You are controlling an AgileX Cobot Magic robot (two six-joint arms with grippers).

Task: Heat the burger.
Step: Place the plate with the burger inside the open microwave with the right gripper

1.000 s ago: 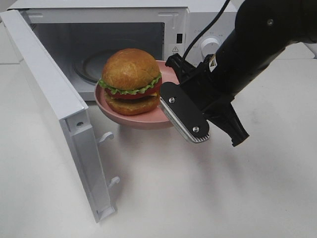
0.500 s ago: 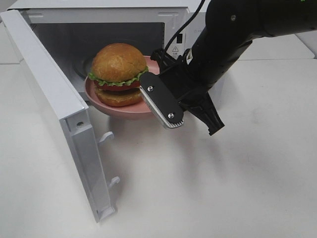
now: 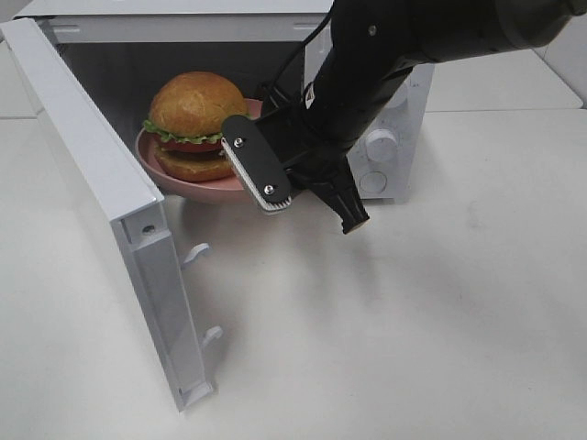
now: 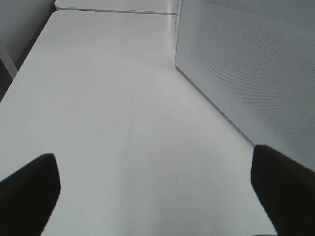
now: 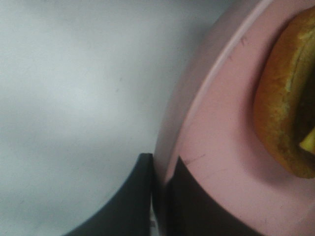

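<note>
At the microwave point(image 3: 396, 156) mouth, burger point(image 3: 196, 112) sits just beyond right fingers point(image 3: 256, 165) clenching its plate point(image 3: 182, 189) rim.

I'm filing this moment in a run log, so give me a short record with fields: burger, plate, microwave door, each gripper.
burger: sits on the pink plate, at the opening of the microwave
pink plate: rim pinched by the right gripper
microwave door: swung open
right gripper: shut on the pink plate
left gripper: open, holds nothing, above the table beside the microwave
</note>
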